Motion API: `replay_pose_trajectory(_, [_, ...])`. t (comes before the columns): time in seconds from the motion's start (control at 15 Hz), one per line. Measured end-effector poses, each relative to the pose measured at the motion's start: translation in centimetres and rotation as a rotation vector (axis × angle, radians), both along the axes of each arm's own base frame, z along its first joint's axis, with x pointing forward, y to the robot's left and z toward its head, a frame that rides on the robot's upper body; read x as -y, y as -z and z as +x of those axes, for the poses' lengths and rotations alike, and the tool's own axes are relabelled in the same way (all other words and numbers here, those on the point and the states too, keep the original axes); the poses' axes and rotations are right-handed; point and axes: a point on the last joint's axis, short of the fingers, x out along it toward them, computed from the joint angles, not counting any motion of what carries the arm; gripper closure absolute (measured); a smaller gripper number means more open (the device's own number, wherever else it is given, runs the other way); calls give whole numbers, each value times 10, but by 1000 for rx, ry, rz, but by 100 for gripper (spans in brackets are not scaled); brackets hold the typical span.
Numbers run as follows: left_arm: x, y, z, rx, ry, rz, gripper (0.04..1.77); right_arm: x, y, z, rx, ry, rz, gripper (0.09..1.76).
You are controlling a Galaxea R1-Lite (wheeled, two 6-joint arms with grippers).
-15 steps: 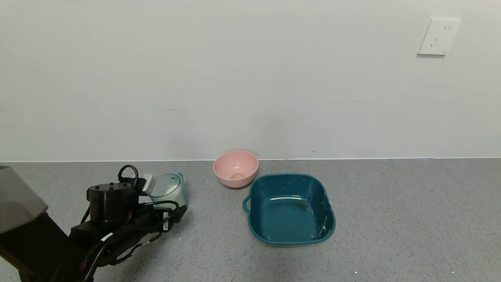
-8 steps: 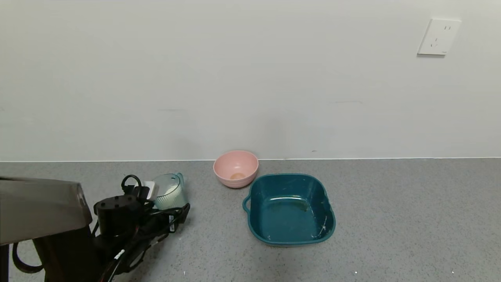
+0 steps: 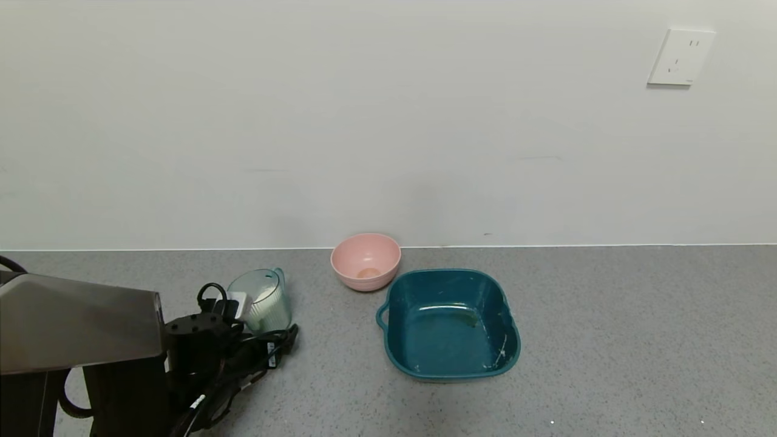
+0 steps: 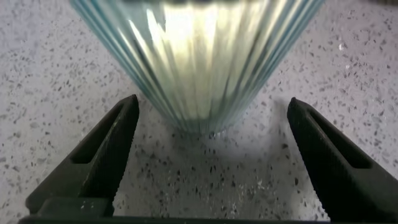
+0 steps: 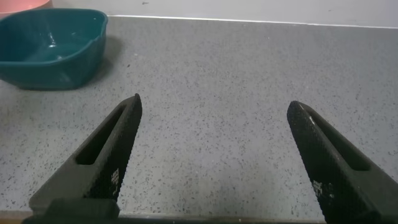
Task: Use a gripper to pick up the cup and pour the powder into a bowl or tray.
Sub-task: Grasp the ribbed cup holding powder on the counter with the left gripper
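The ribbed pale-teal cup (image 3: 262, 298) stands upright on the grey counter at the left, with white powder (image 3: 265, 295) inside. My left gripper (image 3: 262, 335) is low on the counter just in front of it. In the left wrist view the gripper (image 4: 211, 111) is open. The cup's tapered base (image 4: 199, 56) sits just beyond and between the two fingertips, touching neither. Cream powder (image 4: 186, 31) shows through the ribs. The dark teal basin (image 3: 449, 276) lies to the right and holds only smears. My right gripper (image 5: 214, 106) is open and empty over bare counter, out of the head view.
A pink bowl (image 3: 366, 261) stands by the wall, just behind the basin's left corner. The basin also shows in the right wrist view (image 5: 56, 65). A white wall runs along the counter's back edge, with a socket (image 3: 680, 57) high at the right.
My left arm has dropped lower and shifted right, bringing the gripper down to the counter at the cup's base. The cup, bowl and basin have not moved.
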Motion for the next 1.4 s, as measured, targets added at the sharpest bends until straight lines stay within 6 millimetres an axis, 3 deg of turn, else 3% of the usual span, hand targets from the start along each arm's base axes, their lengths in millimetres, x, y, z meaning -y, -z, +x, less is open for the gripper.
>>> replay_pose_trajectory(0.67, [3, -10, 26, 107, -22, -8, 9, 0, 0, 0, 0, 0, 0, 15])
replay_pose_trajectory(1.33, [3, -5, 34, 115, -54, -65, 9, 0, 0, 0, 0, 0, 0, 15])
replay_pose_trajectory(1.4, [3, -4, 35, 113, -56, -64, 25, 0, 0, 0, 0, 0, 1, 15])
